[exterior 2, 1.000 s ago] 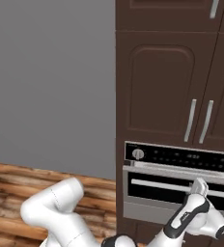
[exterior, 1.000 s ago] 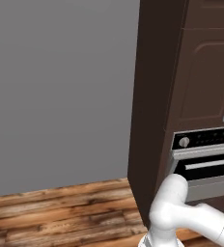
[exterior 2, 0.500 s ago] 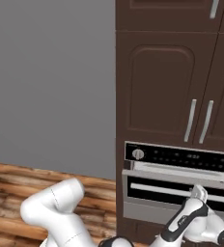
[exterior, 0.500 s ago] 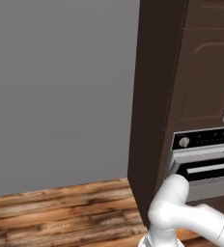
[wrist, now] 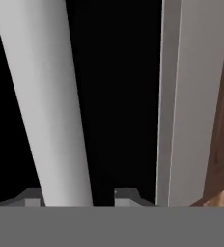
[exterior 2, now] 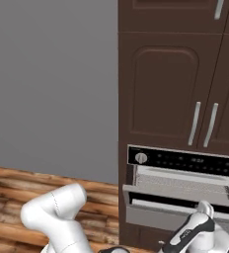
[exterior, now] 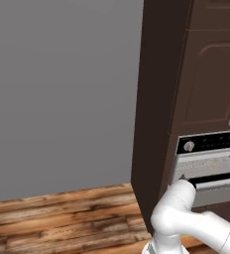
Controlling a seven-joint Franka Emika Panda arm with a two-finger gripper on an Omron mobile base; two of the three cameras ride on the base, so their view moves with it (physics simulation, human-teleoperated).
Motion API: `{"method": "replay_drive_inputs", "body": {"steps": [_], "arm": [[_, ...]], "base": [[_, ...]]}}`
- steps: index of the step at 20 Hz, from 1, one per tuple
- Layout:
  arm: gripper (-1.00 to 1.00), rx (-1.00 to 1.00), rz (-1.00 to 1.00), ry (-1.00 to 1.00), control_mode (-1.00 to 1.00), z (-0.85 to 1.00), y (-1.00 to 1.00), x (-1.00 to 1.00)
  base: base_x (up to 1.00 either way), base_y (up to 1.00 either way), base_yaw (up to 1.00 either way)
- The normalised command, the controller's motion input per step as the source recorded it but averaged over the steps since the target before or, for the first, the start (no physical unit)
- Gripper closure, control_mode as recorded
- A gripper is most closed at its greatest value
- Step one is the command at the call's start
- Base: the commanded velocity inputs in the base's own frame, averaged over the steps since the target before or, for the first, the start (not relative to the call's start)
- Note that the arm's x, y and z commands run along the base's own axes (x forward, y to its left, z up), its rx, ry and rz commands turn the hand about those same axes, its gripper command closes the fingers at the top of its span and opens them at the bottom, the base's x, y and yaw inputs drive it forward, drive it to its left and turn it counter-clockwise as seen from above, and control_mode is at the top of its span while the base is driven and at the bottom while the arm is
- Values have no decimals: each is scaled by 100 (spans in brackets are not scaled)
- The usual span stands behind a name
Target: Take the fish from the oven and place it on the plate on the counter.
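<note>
Opening the oven looks like the current step: the gripper has its fingers either side of the door handle, though I can't tell if they're clamped. Door's only partly down. Next: pull it fully open; fish can't be made out yet.

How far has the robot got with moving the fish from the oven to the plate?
Done: the oven door is ajar. In hand: the fingers sit either side of its handle. Left: open it fully, grasp the fish, carry it to the plate.
</note>
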Motion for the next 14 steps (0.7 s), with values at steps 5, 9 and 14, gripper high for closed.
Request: {"method": "replay_drive_inputs", "body": {"steps": [5, 9, 14], "arm": [[100, 0, 3, 3, -100, -98, -63, -74], [100, -1, 1, 0, -100, -91, -66, -93], [100, 0, 0, -6, -100, -31, -53, -81]], "base": [[0, 0, 0], [0, 0, 0], [0, 0, 0]]}}
